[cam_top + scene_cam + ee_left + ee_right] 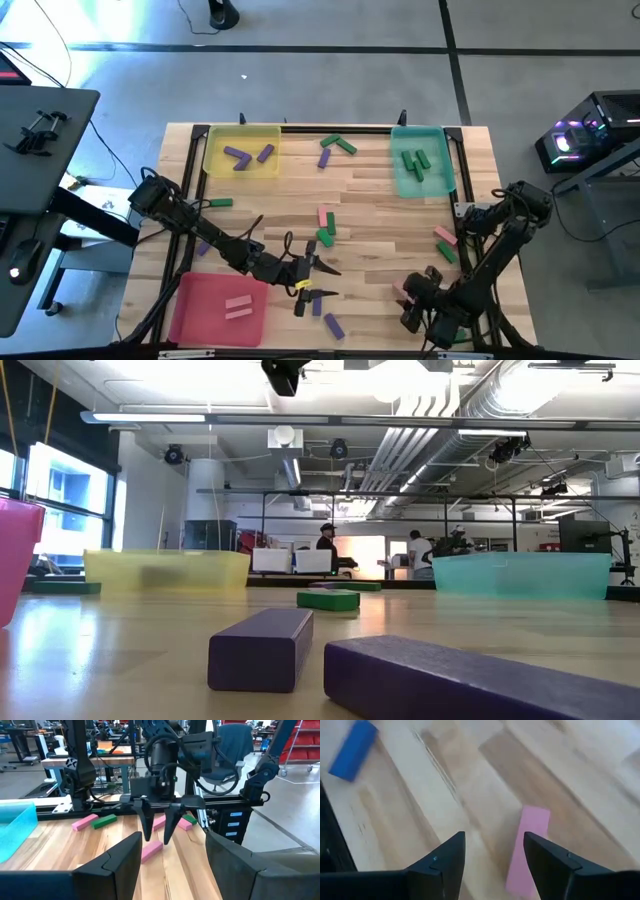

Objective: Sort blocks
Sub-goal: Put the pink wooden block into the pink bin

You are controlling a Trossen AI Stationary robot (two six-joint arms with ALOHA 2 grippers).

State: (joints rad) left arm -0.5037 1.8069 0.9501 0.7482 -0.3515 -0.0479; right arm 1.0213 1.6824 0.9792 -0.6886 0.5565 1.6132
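- Your right gripper (492,865) hangs low over a pink block (529,847) near the surface's (380,215) front right corner. Its fingers are spread and empty, and one finger lies over the block's edge rather than straddling it, so it looks short of a clean grasp.
- The left wrist view shows that same gripper pointing down at a slant, tips just above the pink block (151,850). That pose suits an angled pinch across the narrow sides.
- Your right arm folds in from the right edge, elbow raised and wrist bent downward.
- Your left gripper (316,279) hovers near the middle of the front edge, fingers apart and holding nothing. The arm stretches low across from the left edge.
- A purple block (334,325) lies just beside that gripper, toward the front edge.
- The sorting is partly done, judging by the trays: purple blocks sit in the yellow tray (212,150) at the back left, green ones in the teal tray (400,182) at the back right, and pink ones in the red tray (190,310) at the front left.
- Several blocks are loose mid-surface, among them a green block (325,237), so you have plenty left to clear.
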